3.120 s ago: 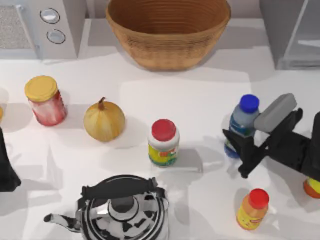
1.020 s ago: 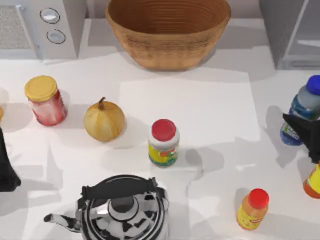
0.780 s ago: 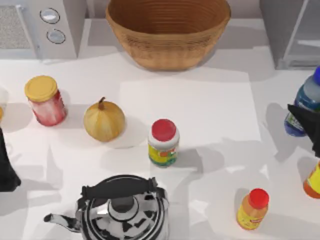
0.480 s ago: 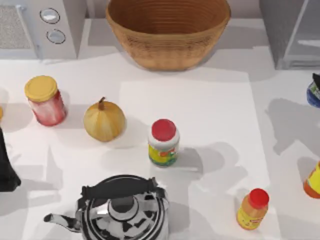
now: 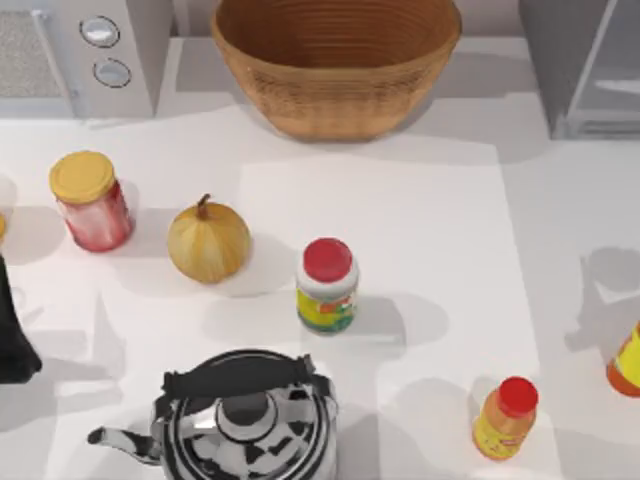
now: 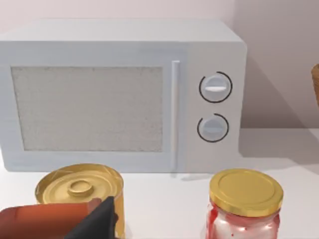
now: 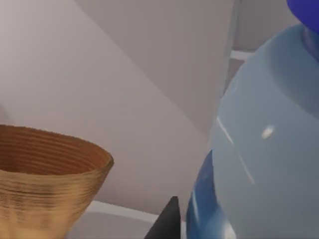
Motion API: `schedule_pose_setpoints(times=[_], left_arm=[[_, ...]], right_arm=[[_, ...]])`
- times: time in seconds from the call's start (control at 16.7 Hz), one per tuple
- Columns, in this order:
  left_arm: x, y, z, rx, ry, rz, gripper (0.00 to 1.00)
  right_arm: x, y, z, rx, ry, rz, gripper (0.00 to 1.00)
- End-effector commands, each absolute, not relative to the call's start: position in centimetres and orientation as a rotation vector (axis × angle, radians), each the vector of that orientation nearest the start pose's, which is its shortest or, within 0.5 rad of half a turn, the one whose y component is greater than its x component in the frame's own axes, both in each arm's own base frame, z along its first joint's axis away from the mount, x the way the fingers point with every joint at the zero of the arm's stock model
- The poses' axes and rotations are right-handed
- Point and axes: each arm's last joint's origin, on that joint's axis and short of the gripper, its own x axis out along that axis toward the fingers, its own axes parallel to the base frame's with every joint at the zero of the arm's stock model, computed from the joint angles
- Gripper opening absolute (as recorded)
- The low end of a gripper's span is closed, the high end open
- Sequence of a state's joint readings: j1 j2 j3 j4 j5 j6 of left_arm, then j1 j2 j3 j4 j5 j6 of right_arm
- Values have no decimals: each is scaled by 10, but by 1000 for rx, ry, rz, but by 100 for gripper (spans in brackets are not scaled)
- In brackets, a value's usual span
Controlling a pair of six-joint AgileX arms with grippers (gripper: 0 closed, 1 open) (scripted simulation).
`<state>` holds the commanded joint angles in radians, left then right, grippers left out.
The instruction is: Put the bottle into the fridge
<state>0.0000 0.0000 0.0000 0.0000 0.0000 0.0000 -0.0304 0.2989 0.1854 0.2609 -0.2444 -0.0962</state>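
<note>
The bottle [image 7: 264, 149], clear with a blue cap and a blue label band, looms very close in the right wrist view. My right gripper [image 7: 224, 231] is shut on it, and one dark fingertip [image 7: 165, 223] shows beside its base. Behind it rise the grey panels of the fridge [image 7: 164, 64]. From above, the fridge [image 5: 580, 60] stands at the back right corner with its door panel open. A shadow lies on the table near the right edge. My left arm [image 5: 12, 340] stays parked at the left edge.
At the back are a microwave [image 5: 70, 55] and a wicker basket [image 5: 335, 60]. On the table stand a yellow-lidded jar [image 5: 90, 200], an onion [image 5: 208, 240], a white red-lidded jar [image 5: 327, 285], a kettle [image 5: 245, 420] and a small orange bottle [image 5: 505, 418].
My right gripper carried the bottle rightward and off the top view's right edge. Only its shadow stays near that edge. The rest is unmoved.
</note>
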Motion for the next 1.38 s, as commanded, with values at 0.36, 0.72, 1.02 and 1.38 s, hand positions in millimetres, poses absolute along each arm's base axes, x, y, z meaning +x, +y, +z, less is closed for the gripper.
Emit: schedule_pose_setpoints(times=[0.36, 0.72, 1.02, 1.38], left_arm=[[106, -1, 160, 0, 0, 0, 100], [106, -1, 160, 0, 0, 0, 100], [106, -1, 160, 0, 0, 0, 100], [106, -1, 160, 0, 0, 0, 100]], right_arm=[[106, -1, 163, -5, -8, 10, 1], [106, -1, 160, 0, 4, 0, 1], [113, -2, 181, -2, -5, 27, 1], [170, -13, 240, -24, -25, 14, 1]])
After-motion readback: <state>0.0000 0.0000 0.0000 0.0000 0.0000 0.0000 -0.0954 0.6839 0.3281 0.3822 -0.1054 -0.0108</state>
